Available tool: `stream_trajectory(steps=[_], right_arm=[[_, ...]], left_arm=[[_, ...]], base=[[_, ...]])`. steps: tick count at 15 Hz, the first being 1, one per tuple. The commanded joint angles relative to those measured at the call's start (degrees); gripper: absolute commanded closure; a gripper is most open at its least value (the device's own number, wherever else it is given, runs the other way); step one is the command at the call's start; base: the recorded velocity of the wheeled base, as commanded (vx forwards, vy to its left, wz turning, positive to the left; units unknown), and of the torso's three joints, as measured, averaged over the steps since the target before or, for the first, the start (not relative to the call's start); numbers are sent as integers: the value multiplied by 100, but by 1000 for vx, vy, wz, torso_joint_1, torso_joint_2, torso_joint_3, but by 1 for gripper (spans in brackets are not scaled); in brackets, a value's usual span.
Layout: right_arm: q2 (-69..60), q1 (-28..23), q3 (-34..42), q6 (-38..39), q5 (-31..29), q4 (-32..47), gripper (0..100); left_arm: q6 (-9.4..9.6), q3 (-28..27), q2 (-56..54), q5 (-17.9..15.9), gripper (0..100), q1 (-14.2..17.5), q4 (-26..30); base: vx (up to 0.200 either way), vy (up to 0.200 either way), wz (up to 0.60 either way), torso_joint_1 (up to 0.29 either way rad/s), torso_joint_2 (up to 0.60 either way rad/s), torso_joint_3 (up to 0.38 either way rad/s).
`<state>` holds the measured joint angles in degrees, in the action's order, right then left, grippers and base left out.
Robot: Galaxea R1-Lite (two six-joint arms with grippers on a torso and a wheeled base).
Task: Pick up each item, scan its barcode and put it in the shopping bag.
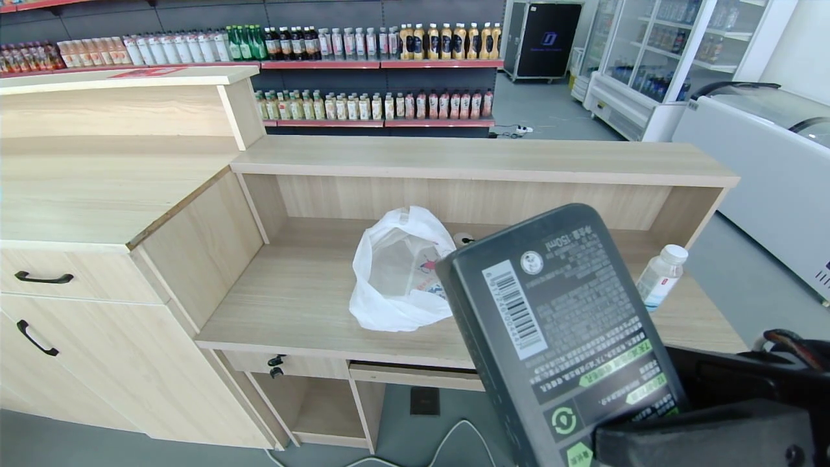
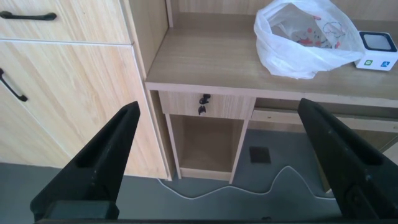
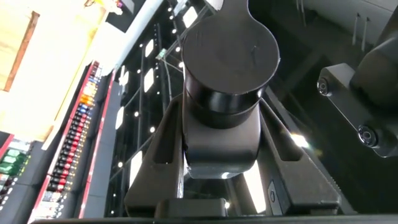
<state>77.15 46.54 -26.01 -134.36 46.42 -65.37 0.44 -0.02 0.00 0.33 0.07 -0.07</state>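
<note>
1. Right gripper [image 1: 707, 415] clamped the dark bottle [image 1: 557, 324], barcode up!
2. Left gripper [image 2: 224, 168] hung wide apart, empty.
3. Shopping bag [image 1: 399, 272] waited ahead-left of my grip; scanning, bagging, and the clear bottle [image 1: 660, 275] beyond were left, I judged.

Pale wood counter [image 1: 311, 292] at centre, with a raised ledge [image 1: 480, 159] along its far edge at 12 o'clock. Taller wood unit [image 1: 97, 194] adjoining at 9 o'clock, black handles [image 1: 42, 279] on its front. Under the counter at 6 o'clock, a small drawer [image 1: 305, 366] with a lock, an open cubby [image 1: 327, 408] and a dark square plate [image 1: 425, 401] on the grey floor [image 1: 551, 107]. Beyond the ledge at 12 o'clock, dark shelving [image 1: 376, 65] with red-edged rows of bottles. White power strip [image 1: 521, 130] on the floor beside it. At 1 o'clock, a black wheeled case [image 1: 545, 39]. At 2 o'clock, glass-door fridges [image 1: 648, 58]. Nearer, at 3 o'clock, a white chest freezer [image 1: 765, 162]. Bright, even light throughout.
</note>
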Motion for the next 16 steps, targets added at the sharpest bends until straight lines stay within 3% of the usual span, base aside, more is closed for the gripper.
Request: stream_trajectory(steps=[1,6,8,11,12,14,16], right_arm=[[37,-14,-9,-2,-2,-2,100],[10,-84,-18,-2,-63,6,100],[-60,-480,-97,235,-212,15,100],[-948,-3064,-79,2494,-1390,894,100],[-1062,-3714,-79,3707,-1645,1333,100],[-983,-4619,-70,5869,-1953,1483,100],[-860,-5964,9,7064,-2436,1536,100]], left_arm=[[0,2,0,2,0,1,-1],[0,2,0,2,0,1,-1],[0,2,0,2,0,1,-1],[0,-6,0,2,0,1,-1],[0,2,0,2,0,1,-1],[0,-6,0,2,0,1,-1],[0,-6,0,2,0,1,-1]], base=[[0,0,0,0,0,0],[0,0,0,0,0,0],[0,0,0,0,0,0],[0,0,0,0,0,0],[0,0,0,0,0,0],[0,0,0,0,0,0],[0,0,0,0,0,0]])
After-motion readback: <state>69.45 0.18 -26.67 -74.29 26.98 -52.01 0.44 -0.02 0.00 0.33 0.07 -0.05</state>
